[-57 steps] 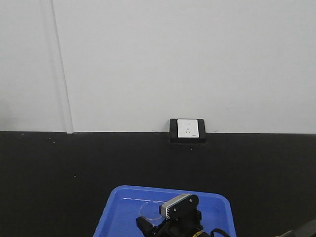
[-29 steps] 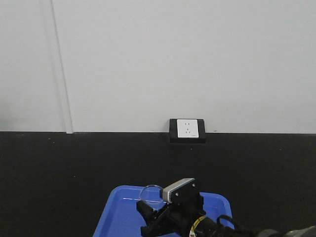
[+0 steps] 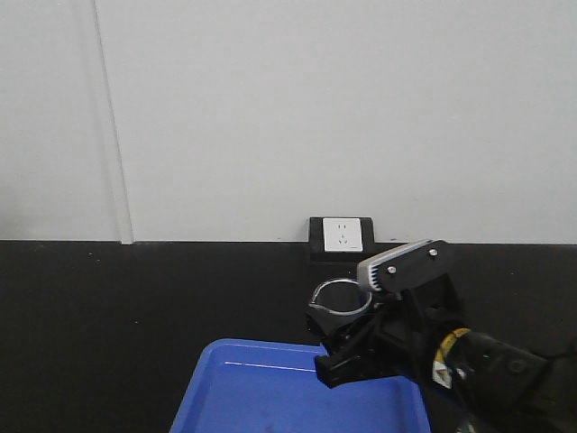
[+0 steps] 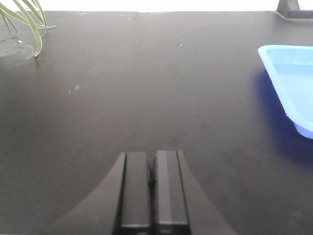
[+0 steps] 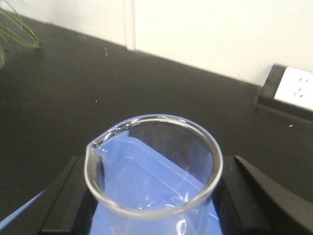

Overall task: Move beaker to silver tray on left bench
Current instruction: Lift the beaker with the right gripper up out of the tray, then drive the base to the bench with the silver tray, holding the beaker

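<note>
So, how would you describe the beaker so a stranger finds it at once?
Find the white socket behind the black counter. Just below it, above the blue tray, the right gripper holds the beaker. It alone is clear glass, with a spouted rim.

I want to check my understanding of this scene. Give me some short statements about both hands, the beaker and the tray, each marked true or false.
1. The right hand grips the beaker. True.
2. The left hand is wide open. False: its fingers are closed together and hold nothing.
3. The beaker contains a dark liquid. False: it looks empty, and the blue tray shows through the glass.
4. A white wall socket sits on the wall behind the blue tray. True.
5. The beaker rests on a silver tray. False: it is held in the air, and no silver tray is in view.
</note>
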You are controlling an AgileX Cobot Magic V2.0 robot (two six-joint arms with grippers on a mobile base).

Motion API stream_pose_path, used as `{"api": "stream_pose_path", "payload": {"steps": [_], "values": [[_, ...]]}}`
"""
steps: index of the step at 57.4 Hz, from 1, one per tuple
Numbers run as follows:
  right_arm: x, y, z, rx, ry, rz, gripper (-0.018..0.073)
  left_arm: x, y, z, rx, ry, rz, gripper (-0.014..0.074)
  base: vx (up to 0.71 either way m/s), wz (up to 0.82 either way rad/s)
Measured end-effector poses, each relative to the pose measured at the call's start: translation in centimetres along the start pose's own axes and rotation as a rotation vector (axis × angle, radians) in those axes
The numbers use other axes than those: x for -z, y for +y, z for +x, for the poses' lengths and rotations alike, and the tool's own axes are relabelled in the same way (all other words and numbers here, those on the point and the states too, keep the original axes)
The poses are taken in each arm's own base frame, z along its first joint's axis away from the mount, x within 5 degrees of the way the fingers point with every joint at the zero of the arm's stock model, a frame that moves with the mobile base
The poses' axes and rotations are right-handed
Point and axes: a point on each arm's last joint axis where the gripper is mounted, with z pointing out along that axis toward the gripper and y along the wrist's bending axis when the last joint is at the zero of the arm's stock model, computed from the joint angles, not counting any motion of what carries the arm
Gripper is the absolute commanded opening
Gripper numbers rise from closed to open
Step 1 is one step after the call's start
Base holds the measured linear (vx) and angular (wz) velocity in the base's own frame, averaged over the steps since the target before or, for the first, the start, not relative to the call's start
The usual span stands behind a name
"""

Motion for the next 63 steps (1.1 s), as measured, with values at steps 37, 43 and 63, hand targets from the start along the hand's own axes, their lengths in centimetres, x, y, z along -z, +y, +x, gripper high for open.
{"api": "stream_pose_path", "payload": {"steps": [37,43,63], "values": [[11.8,0.6,3.4,0.004,-0.093,0.01,-0.0008,0.0,0.0,0.0,0.0,0.0,0.0,0.0001,0.0,0.0],[12.1,0.6,3.2,0.005,-0.108,0.01,-0.0008,0.0,0.0,0.0,0.0,0.0,0.0,0.0001,0.0,0.0],[12.2,0.6,3.2,0.005,-0.11,0.011,-0.0008,0.0,0.0,0.0,0.0,0.0,0.0,0.0001,0.0,0.0]]}}
